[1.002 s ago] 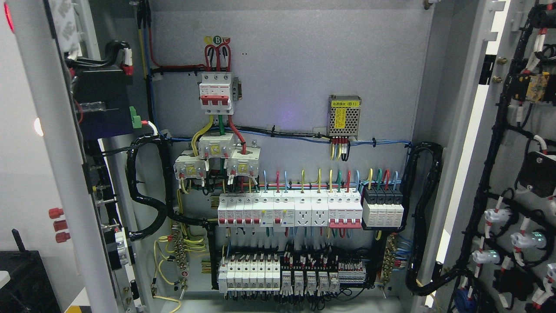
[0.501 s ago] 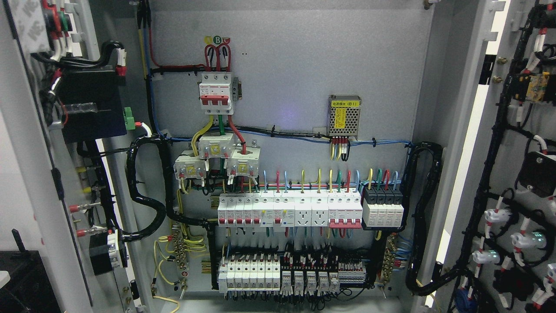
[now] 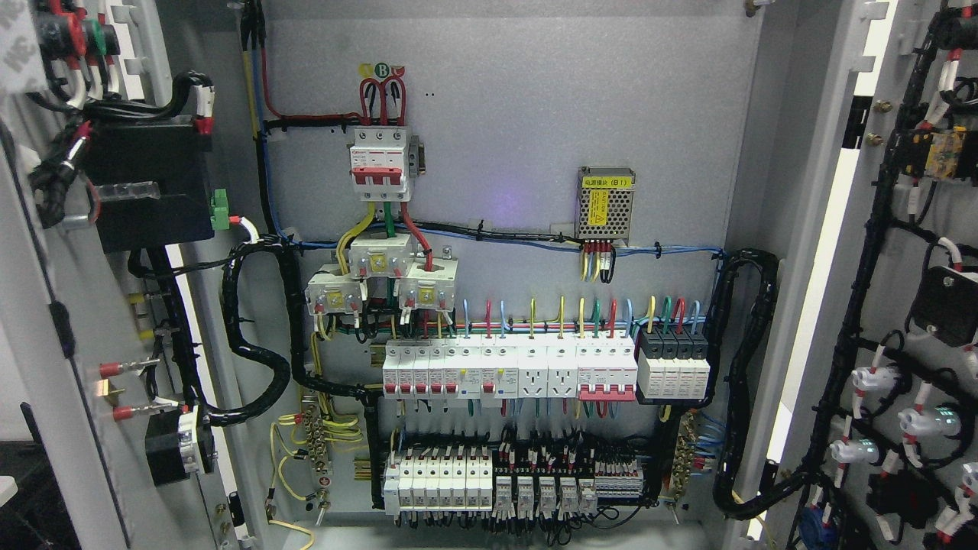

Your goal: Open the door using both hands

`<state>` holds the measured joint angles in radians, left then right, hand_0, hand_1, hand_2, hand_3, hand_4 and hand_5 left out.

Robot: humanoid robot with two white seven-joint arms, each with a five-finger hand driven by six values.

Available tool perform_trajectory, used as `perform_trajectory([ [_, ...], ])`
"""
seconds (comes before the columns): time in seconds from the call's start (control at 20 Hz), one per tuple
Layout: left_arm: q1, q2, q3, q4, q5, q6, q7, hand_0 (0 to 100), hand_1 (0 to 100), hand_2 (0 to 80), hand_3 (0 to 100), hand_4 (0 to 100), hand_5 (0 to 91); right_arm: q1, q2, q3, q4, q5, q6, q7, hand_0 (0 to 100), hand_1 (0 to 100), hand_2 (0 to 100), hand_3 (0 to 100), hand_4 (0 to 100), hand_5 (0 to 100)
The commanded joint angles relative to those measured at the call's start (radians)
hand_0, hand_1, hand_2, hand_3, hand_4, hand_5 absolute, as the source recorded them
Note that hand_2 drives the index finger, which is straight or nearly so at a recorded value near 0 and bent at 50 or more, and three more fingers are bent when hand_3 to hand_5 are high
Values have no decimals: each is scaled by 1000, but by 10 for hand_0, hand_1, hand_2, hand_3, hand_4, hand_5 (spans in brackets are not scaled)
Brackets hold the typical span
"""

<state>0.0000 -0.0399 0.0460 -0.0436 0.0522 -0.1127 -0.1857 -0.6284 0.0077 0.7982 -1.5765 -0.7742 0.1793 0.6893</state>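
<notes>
An electrical cabinet fills the head view with both doors swung open. The left door [image 3: 46, 367] stands at the left edge, its inner face showing a black box [image 3: 145, 183], wiring and red-tipped terminals. The right door [image 3: 924, 252] stands wide open at the right edge, its inner side lined with black cable looms and indicator-lamp backs. Between them the grey back panel [image 3: 535, 99] carries rows of white breakers [image 3: 508, 370] and coloured wires. Neither of my hands nor any arm shows in the picture.
A small perforated power supply [image 3: 606, 202] is mounted at centre right of the panel. Thick black cable bundles [image 3: 745, 382] loop from the panel to each door. A dark object [image 3: 30, 489] sits low at the left edge.
The left door has swung further open towards the left, turning more of its inner face with the black box and terminals into view. The right door has not moved.
</notes>
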Motion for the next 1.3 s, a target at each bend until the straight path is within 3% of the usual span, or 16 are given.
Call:
perform_trajectory([
  [0.0,18,0,0,-1,0,-1,0,120,389,0,0,0,0,-23,43,29,3,1,2,1,120,389,0,0,0,0],
  [0.65,18,0,0,1,0,-1,0,120,389,0,0,0,0,-31,63,59,4,12,2,-1,120,389,0,0,0,0],
  [0.9,18,0,0,5,0,1,0,120,389,0,0,0,0,-37,74,58,16,29,2,-22,120,389,0,0,0,0],
  [1.25,18,2,-2,-1,0,1,0,120,389,0,0,0,0,-27,61,1,41,30,-1,-22,120,389,0,0,0,0],
])
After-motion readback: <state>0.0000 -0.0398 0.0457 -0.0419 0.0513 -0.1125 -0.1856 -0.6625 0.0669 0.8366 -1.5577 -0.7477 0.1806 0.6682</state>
